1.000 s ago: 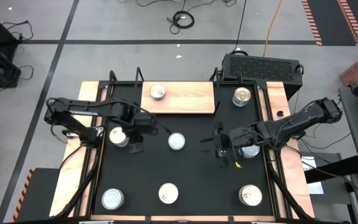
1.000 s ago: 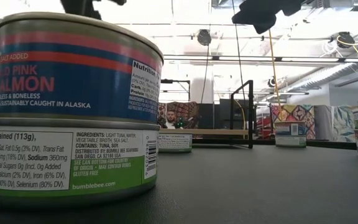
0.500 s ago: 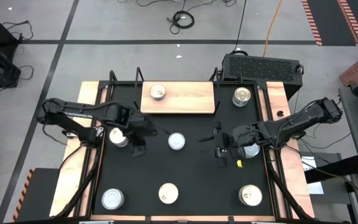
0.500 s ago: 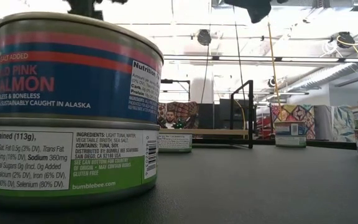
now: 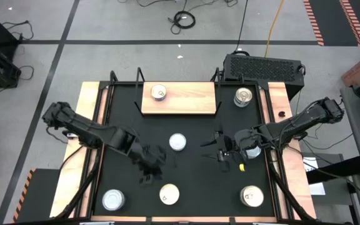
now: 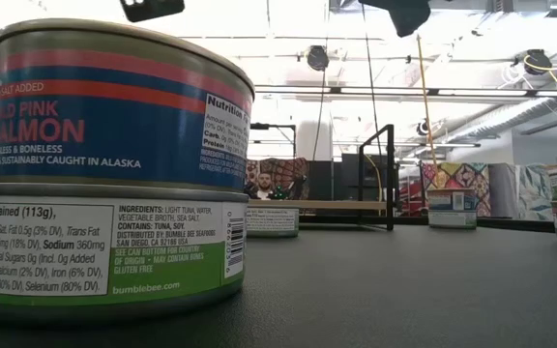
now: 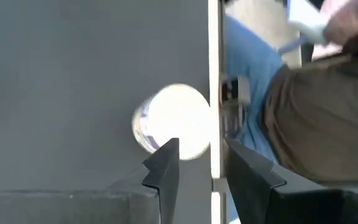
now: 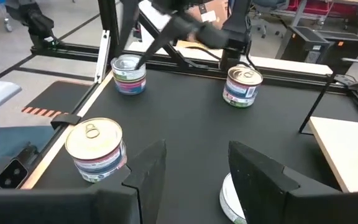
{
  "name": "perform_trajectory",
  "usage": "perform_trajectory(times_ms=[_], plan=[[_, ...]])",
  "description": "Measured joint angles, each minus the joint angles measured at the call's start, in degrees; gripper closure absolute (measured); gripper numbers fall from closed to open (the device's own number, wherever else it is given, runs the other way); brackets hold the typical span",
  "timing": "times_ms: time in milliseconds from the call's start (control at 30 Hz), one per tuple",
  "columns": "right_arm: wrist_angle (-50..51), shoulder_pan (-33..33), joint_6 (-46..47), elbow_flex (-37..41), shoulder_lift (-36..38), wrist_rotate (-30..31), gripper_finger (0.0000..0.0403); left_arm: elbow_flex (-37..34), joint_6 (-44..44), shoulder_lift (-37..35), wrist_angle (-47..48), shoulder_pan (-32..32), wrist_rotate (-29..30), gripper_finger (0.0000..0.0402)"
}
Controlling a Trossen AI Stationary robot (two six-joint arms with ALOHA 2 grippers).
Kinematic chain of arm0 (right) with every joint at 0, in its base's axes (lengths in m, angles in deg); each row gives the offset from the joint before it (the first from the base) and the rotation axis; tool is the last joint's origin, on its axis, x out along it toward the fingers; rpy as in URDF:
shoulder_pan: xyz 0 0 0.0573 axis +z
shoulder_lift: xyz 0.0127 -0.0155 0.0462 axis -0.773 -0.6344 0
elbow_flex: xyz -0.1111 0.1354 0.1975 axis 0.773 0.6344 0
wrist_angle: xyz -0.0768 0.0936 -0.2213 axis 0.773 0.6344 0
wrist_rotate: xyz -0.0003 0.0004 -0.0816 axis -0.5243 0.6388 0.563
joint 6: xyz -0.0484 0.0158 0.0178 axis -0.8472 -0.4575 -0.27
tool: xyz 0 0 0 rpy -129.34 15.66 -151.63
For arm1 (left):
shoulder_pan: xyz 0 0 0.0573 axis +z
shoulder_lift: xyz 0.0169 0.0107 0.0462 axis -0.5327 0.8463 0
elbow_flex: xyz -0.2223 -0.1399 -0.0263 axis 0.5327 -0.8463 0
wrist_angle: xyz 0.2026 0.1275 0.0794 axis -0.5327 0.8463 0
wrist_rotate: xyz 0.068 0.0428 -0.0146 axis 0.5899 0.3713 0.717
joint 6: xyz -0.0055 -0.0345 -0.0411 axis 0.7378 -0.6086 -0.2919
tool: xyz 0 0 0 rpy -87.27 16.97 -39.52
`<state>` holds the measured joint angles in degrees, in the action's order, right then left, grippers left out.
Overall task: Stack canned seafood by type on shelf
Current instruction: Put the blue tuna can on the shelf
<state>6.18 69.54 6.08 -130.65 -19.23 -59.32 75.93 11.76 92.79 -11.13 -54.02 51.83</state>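
The job has only just begun. The shelf (image 5: 186, 100) lies at the far side of the table (image 5: 199, 181), and only one tin (image 5: 159, 93) with a pale top sits on it. All the other tins stand on the table. One silver-topped tin (image 5: 244, 96) is just beside the shelf's right end. The middle tin (image 5: 177, 142) stands alone. Three more are along the near edge: the near left tin (image 5: 114, 200), the near middle tin (image 5: 169, 194) and the near right tin (image 5: 251, 196). So almost all the sorting and stacking is left to do.

The left tool (image 5: 150, 167) hangs over the table between the middle tin and the near middle tin. Its fingers are a little apart and hold nothing. The right tool (image 5: 220, 150) hangs to the right of the middle tin. Its fingers are wide apart and empty too.

From above you see only tin tops. The low view shows more: a blue salmon tin (image 6: 114, 106) sits on top of a green-labelled tin (image 6: 104, 256), two kinds in one pile. The left wrist view shows a bright tin (image 7: 173, 121) near the table edge, right ahead of the left tool, and a person (image 7: 316, 106) just past that edge. The right wrist view shows the printed labels on the sides of three tins.
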Motion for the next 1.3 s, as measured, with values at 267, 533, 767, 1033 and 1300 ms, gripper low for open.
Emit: perform_trajectory(times_ms=[267,533,767,1033,1300], plan=[[-0.4,0.0,-1.9,0.0,0.0,0.3,0.0234,0.0,4.6,6.6,-0.3,-2.4,4.0,0.0276],[-0.4,-0.1,-5.9,0.0,0.0,0.3,0.0234,0.0,6.5,12.5,-4.9,-2.2,2.1,0.0276],[-0.3,-0.1,-6.9,0.0,0.0,0.3,0.0234,0.0,8.3,12.9,-6.1,-2.2,1.9,0.0276],[-0.3,-0.1,-6.9,0.0,0.0,0.3,0.0234,0.0,9.6,13.3,-6.7,-2.0,3.1,0.0276],[-0.3,-0.1,-6.7,0.0,0.0,0.3,0.0234,0.0,9.8,13.3,-7.8,-1.8,7.1,0.0276]])
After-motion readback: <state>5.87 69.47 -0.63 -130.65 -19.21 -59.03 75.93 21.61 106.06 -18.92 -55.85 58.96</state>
